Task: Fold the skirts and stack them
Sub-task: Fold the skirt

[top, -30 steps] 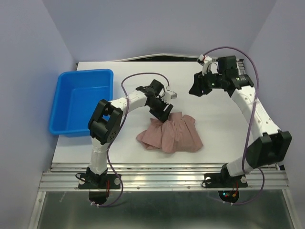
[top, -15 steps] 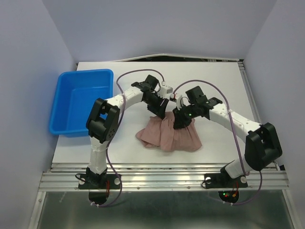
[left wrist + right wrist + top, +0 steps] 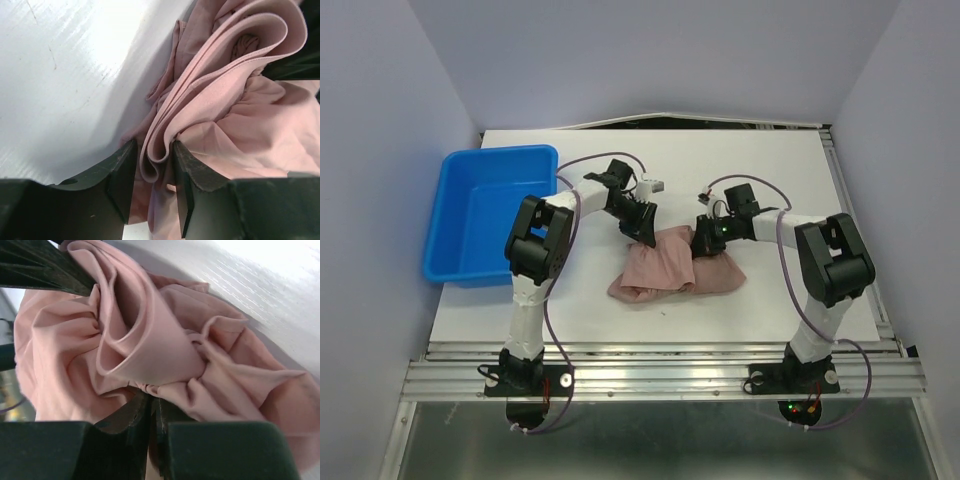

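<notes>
Blue plastic bin [image 3: 485, 215] sat on the white table [image 3: 770, 170] along its left edge, up toward the far-left corner. Its outer side looked like it hung a bit past that edge. It was rectangular with rounded corners, open side up. The tabletop was matte white, with a few faint scuffs and scratches up close. A ribbed aluminium rail [image 3: 665, 365] ran the whole length of the near edge. Pale lavender walls [image 3: 650, 60] boxed the table in on the left, far and right sides, and a dark strip [image 3: 720, 122] showed along the far edge.
</notes>
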